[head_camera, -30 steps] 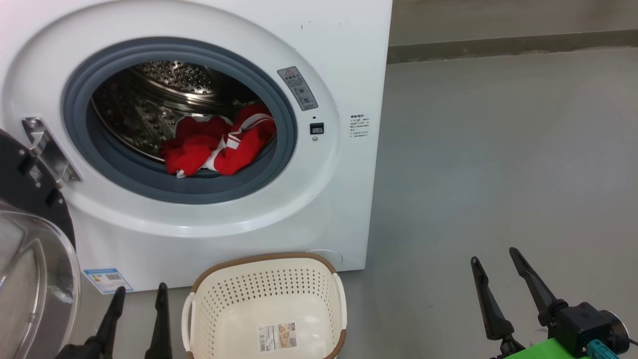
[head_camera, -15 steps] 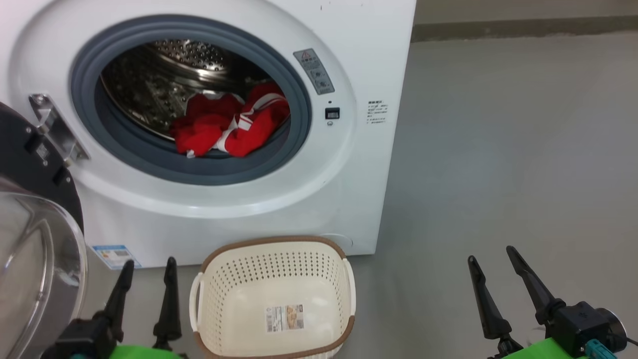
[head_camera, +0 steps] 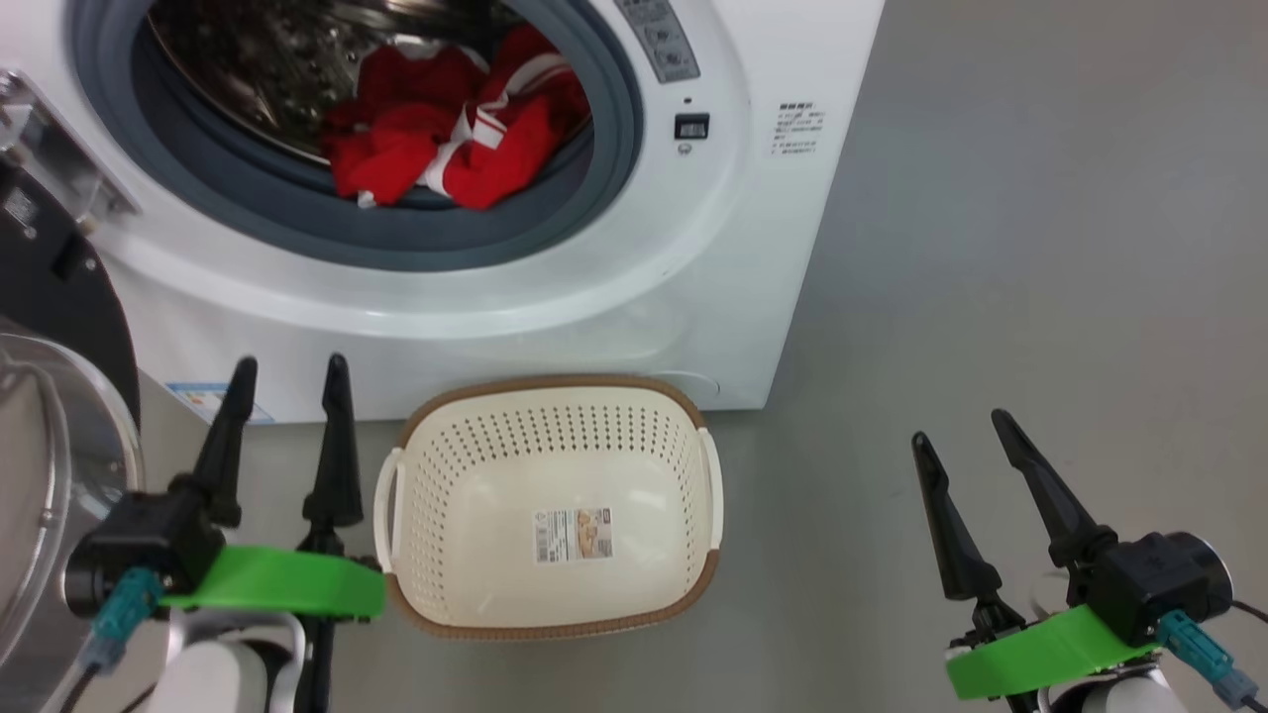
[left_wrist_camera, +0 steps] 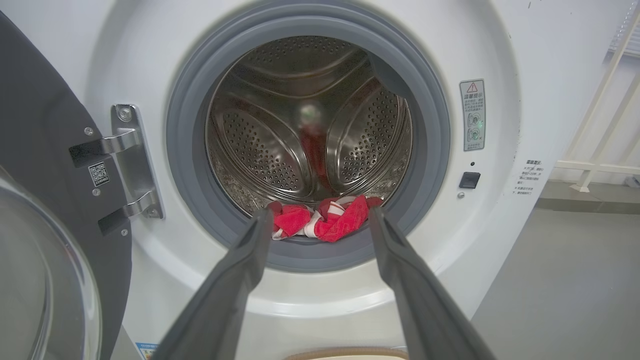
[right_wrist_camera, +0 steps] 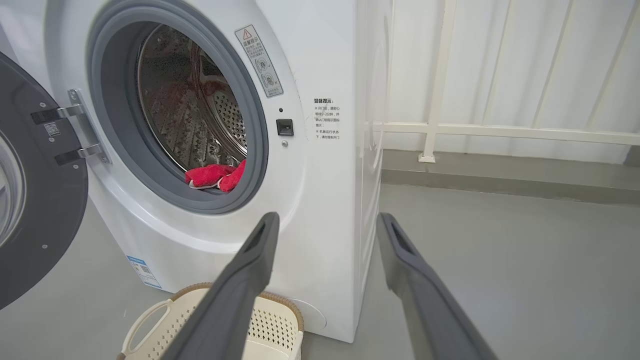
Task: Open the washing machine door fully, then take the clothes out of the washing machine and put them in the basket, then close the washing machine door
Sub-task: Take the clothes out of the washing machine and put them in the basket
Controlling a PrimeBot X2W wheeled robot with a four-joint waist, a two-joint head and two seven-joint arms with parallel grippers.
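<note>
While the washing machine door [head_camera: 45, 297] stands swung open on its metal hinge [left_wrist_camera: 130, 165] at the left of the head view, the washing machine [head_camera: 713, 277] shows its round mouth uncovered. Inside, the clothes [head_camera: 446, 149] lie in a red heap with white stripes at the front bottom of the steel drum [left_wrist_camera: 310, 130], resting against the grey rubber ring [head_camera: 327, 233]. The basket [head_camera: 555, 436] sits upright on the grey floor [head_camera: 1040, 248] just in front of the machine, below its opening, with nothing in it but a sticker [head_camera: 573, 535] on its bottom. The left gripper [head_camera: 289, 364] hovers just beside the basket's left handle, its fingers spread apart and holding nothing. In the left wrist view they point toward the drum mouth, with the clothes seen between their tips. The right gripper [head_camera: 961, 428] hangs over bare floor well to the right of the basket, its fingers likewise parted and empty. In the right wrist view they point toward the machine's front right corner.
</note>
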